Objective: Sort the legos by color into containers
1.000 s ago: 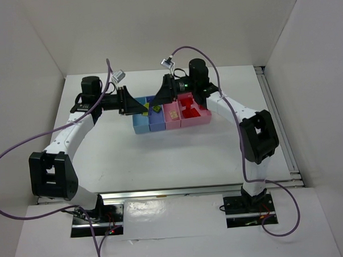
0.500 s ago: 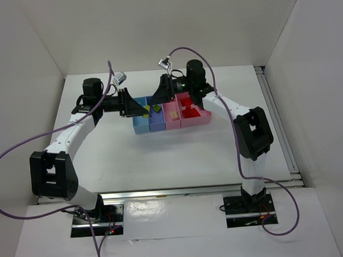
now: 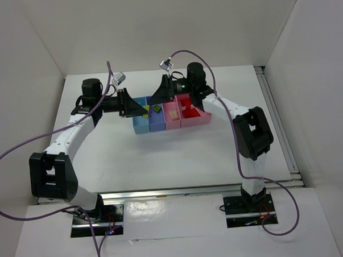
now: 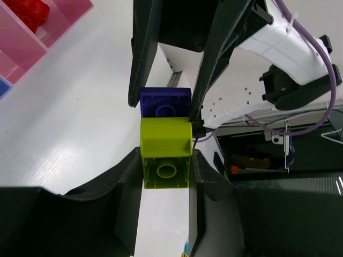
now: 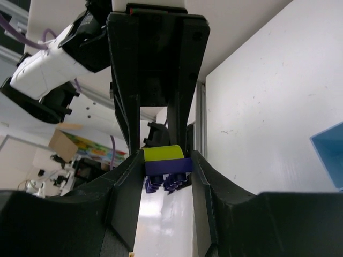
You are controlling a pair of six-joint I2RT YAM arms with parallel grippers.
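Observation:
Two joined legos hang between my grippers above the row of containers point(image 3: 141, 127). One is a yellow-green brick point(image 4: 165, 152), the other a blue brick point(image 4: 165, 103) stuck to its far end. My left gripper point(image 4: 165, 163) is shut on the yellow-green brick. My right gripper point(image 5: 166, 167) faces it and is shut on the blue brick point(image 5: 167, 167), with the yellow-green brick point(image 5: 163, 153) just behind. From above, the two grippers meet tip to tip over the light blue and darker blue bins point(image 3: 148, 108). Red legos point(image 3: 187, 105) lie in the wider pink bin.
A pale peach piece point(image 3: 173, 114) lies in the narrow pink bin point(image 3: 172, 124). A yellow-green piece point(image 3: 157, 109) sits in the darker blue bin point(image 3: 157, 125). White walls enclose the table on three sides. Purple cables loop over both arms.
My right gripper has closed from open onto the blue brick and its arm shifted slightly left. The left gripper stayed shut on the yellow-green brick.

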